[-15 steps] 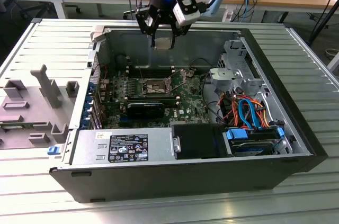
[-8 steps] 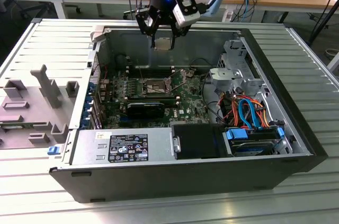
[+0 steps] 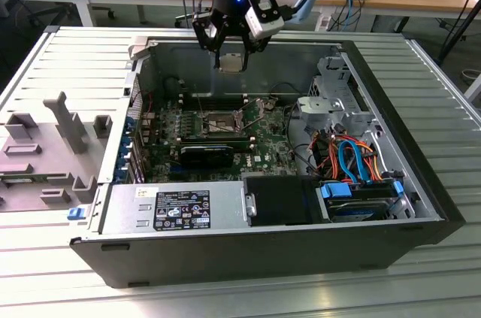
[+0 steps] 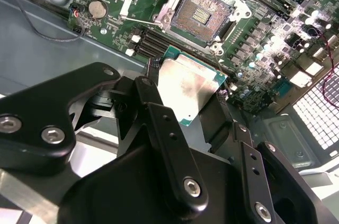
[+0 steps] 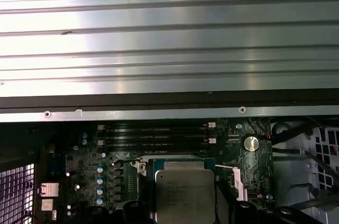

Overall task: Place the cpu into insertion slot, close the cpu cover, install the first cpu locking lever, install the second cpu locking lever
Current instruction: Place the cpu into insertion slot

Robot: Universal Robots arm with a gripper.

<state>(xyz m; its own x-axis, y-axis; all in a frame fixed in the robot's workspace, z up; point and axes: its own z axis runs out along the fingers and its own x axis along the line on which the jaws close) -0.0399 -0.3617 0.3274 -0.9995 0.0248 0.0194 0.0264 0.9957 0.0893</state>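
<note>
Gripper [image 3: 230, 53] clamped on cpu [image 4: 189, 87], held aloft, clear of insertion slot [image 4: 199, 15]; slot bare, pins exposed; est. 0 of 4 steps done.

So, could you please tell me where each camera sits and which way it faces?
Exterior view: off the arm, raised, looking down into the open computer case; shows the hand gripping the cpu above the board.
Second wrist view: on the arm, looking past black fingers at the cpu and insertion slot.
First wrist view: on the arm, facing the cpu, memory slots and ribbed table.
Shared: both wrist views show the cpu and coin cell.
</note>
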